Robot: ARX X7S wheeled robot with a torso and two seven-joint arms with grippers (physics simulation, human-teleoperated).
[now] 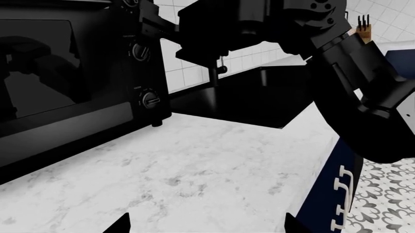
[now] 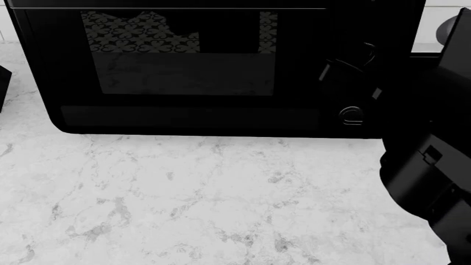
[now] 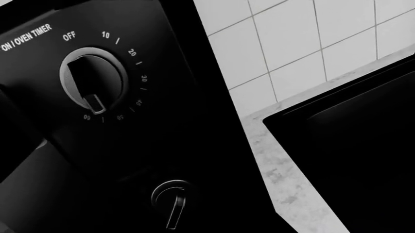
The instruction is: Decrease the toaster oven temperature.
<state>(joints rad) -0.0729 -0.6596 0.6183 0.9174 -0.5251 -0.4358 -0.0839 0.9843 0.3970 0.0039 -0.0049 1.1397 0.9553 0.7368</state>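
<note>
Right now the large black boxy toaster oven (image 2: 198, 66) with rounded corners stands at the far side of the white marble-patterned countertop (image 2: 184, 204), its dark glass door window mirroring a floral floor pattern. Its small round silver-ringed knobs sit in a column on its right side, next to the black rectangular sink basin (image 1: 259, 97) that lies to the right of the appliance.

The right arm (image 2: 427, 165) reaches in from the near right and covers most of the knob column in the head view, leaving only the lowest silver-ringed knob (image 2: 351, 115) plainly visible there. The right gripper (image 2: 346, 61) appears as a dark mass up against the control panel, above that lowest knob. Whether its pincer is spread or closed around a knob I cannot tell, since black parts merge with the black oven face. The right wrist camera looks closely at the timer dial (image 3: 93, 80), marked OFF, 10, 20, 30, with a second lever-shaped knob (image 3: 172, 199) beyond it; no fingertips show in that view.

The left gripper (image 1: 207, 225) hovers low over the bare counter, well apart from the oven, with its two finger tips set wide and holding nothing. It seems parked there to keep out of the way and give its camera a side view of the knobs (image 1: 146, 75).

My judgement is that the right arm is lining up on the temperature knob, and the turn is not yet evident.
</note>
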